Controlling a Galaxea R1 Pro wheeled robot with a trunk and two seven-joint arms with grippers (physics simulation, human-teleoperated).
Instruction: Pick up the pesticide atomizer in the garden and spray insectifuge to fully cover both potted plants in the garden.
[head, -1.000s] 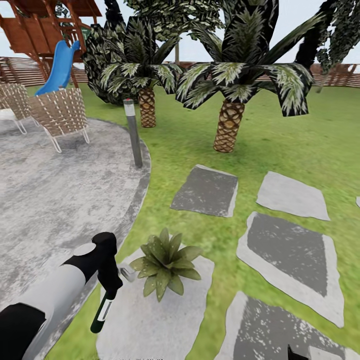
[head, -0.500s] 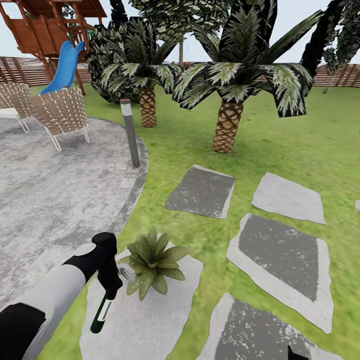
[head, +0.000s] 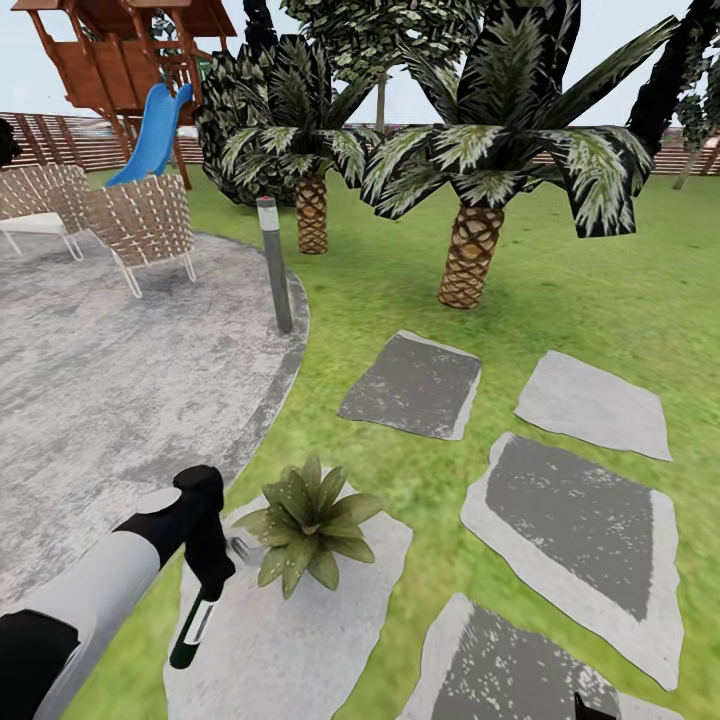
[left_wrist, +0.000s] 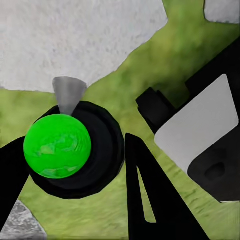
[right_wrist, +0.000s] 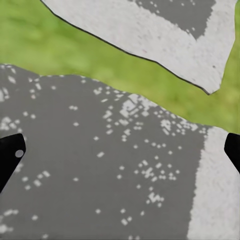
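1. The whole head view has shifted since a second ago: the camera moved, so the potted plant (head: 305, 523), a rosette of broad pointed green leaves on a pale flat stepping stone (head: 300, 630), now sits a little further left in frame.
2. The left claw (head: 208, 572) stays clamped on the slim dark green-black pesticide atomizer (head: 192, 628), bottle hanging down, spray head just beside the leaves.
3. Judged: well placed to spray this plant; the second one remains.
4. The right claw (right_wrist: 120, 155) hangs spread and empty over a grey speckled stone.
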